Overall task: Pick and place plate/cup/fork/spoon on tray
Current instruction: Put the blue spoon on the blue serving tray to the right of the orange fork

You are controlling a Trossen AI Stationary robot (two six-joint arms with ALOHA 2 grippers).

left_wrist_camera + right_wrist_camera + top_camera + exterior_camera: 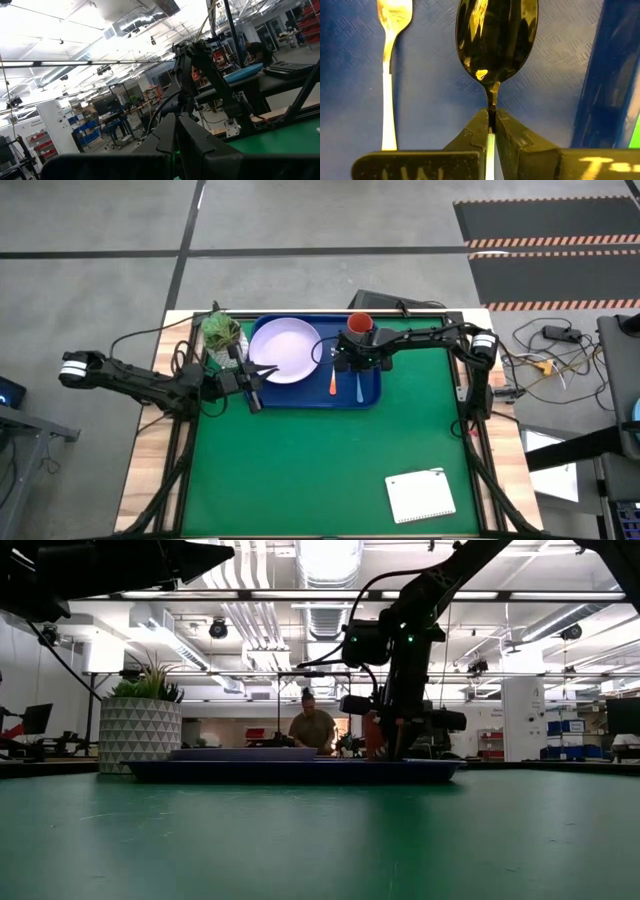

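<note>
At the far left of the green tabletop (300, 470), the left end effector (258, 372) is waiting at the tray's near-left corner, just beside the white pot with a green plant (221, 332); it is closed. Moving right, the blue tray (300, 399) is carrying the lavender plate (283, 349) in its left half. Right of the plate, the fork (332, 380) is lying on the tray floor, tines away from the robot. Next, the right end effector (359, 362) is clamping the spoon (496, 37) by the thin neck just below its bowl, fingers (512, 137) pinched tight on it, low over the tray beside the fork. The orange-red cup (360, 324) is sitting at the tray's far edge behind it. A white notepad (420, 495) is lying well apart, near right. The spoon looks light, stiff and glossy, so probably slippery; the narrow neck or handle seems the sensible place to grip.
</note>
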